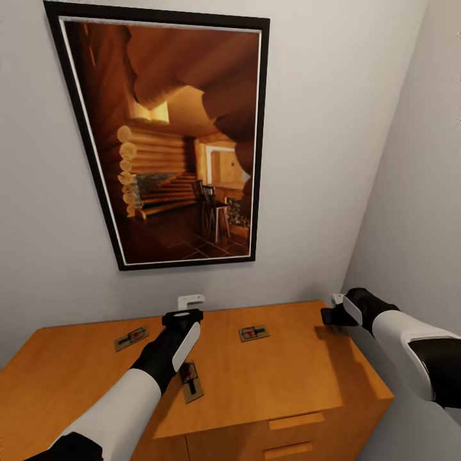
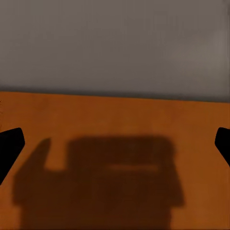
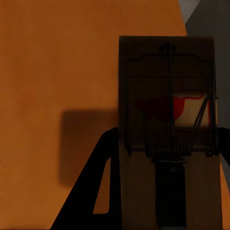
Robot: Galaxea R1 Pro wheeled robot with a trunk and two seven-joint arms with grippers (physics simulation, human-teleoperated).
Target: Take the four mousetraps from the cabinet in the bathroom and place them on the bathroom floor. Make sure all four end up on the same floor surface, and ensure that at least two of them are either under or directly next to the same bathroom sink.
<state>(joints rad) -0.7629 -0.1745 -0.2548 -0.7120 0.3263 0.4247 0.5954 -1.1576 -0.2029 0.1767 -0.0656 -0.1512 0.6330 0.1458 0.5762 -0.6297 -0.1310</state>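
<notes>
Below a framed cabin picture (image 1: 168,137), the cabinet (image 1: 282,371) worktop carries three mousetraps (image 1: 253,332), a fourth (image 3: 167,134) between the right hand's (image 1: 333,315) fingers, apparently gripped; lift straight; left hand (image 1: 182,315) open.

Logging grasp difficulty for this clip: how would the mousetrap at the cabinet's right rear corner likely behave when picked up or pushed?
The mousetrap looks like a thin, flat board, so probably stiff and light. Set back down flat on the smooth cabinet top, it would likely slide, not tip or roll. Its low profile gives the right gripper little edge to hold, and the wire mechanism might snag the jaws.
</notes>
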